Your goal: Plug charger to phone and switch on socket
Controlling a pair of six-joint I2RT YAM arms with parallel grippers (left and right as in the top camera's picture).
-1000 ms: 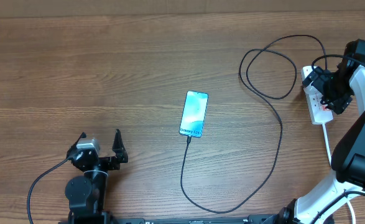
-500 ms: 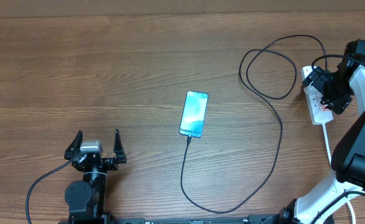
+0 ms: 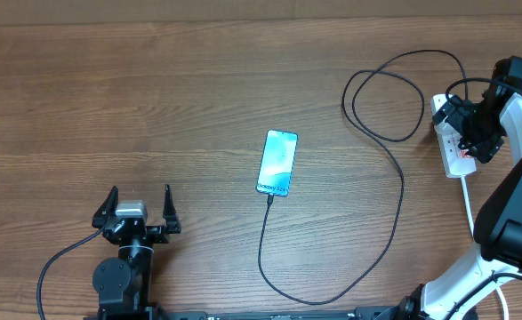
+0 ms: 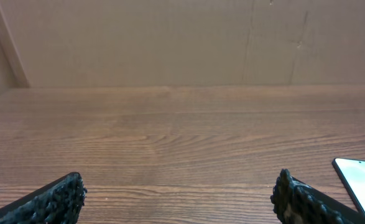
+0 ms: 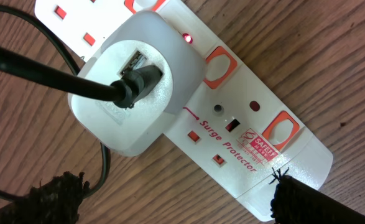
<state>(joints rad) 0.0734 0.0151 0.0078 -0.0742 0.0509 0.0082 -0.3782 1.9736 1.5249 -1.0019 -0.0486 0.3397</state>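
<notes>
The phone (image 3: 277, 163) lies face up mid-table with its light-blue screen lit; its corner shows in the left wrist view (image 4: 361, 182). The black charger cable (image 3: 394, 169) runs from the phone's near end, loops right and back to the white socket strip (image 3: 457, 156). In the right wrist view the cable's black plug (image 5: 132, 84) sits in a white adapter (image 5: 138, 87) on the socket strip (image 5: 244, 124), and a small red light (image 5: 187, 38) glows. My right gripper (image 5: 176, 196) is open just above the strip. My left gripper (image 3: 136, 209) is open and empty at the near left.
The strip's white cord (image 3: 468, 200) runs toward the near edge at the right. A brown wall (image 4: 170, 37) stands behind the table's far edge. Bare wood (image 3: 154, 107) fills the left and middle.
My left gripper turned from an angled pose to point straight away, then held still. The right arm, phone and cable have not moved.
</notes>
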